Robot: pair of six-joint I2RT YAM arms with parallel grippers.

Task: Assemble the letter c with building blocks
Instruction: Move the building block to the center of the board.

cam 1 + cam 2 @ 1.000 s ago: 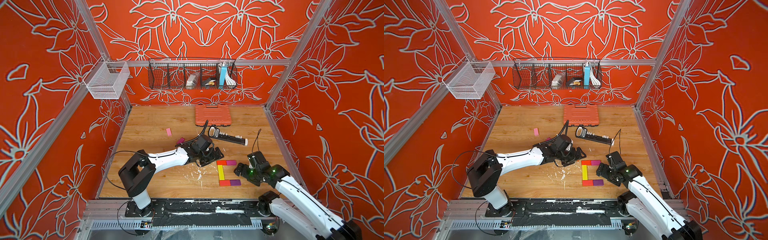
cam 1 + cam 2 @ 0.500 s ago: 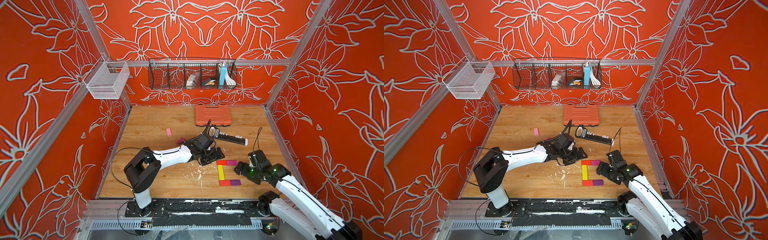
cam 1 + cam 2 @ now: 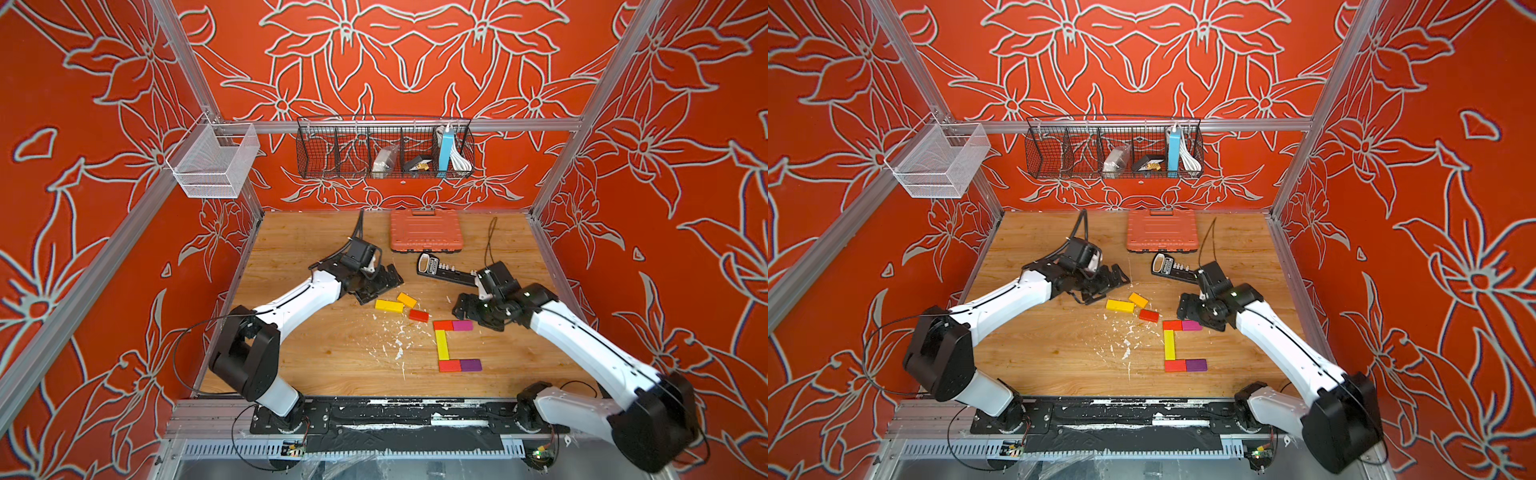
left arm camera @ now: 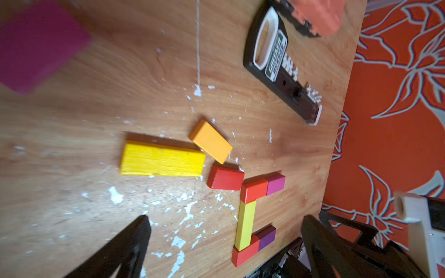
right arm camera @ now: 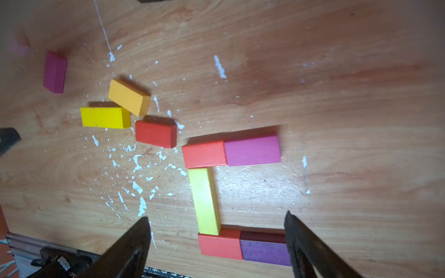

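Looked down on a wooden tabletop (image 5: 337, 96) scattered with white specks (image 5: 139, 190). Found five blocks joined into a C: an orange-red block (image 5: 204, 154) end to end with a pink block (image 5: 252, 150) as one arm, a long lime-yellow block (image 5: 204, 199) as the spine, and a second orange-red block (image 5: 220, 243) butted against a purple block (image 5: 265, 251) as the arm nearer the camera. Counted four loose pieces beside it: a red block (image 5: 155, 133) just off the C's corner, an orange block (image 5: 128, 97) tilted against a yellow block (image 5: 104, 117), and a magenta block (image 5: 55, 72) well apart. Caught the right pincer (image 5: 216, 216) spread wide and holding nothing, with one dark finger overlapping the purple end, contact unclear.
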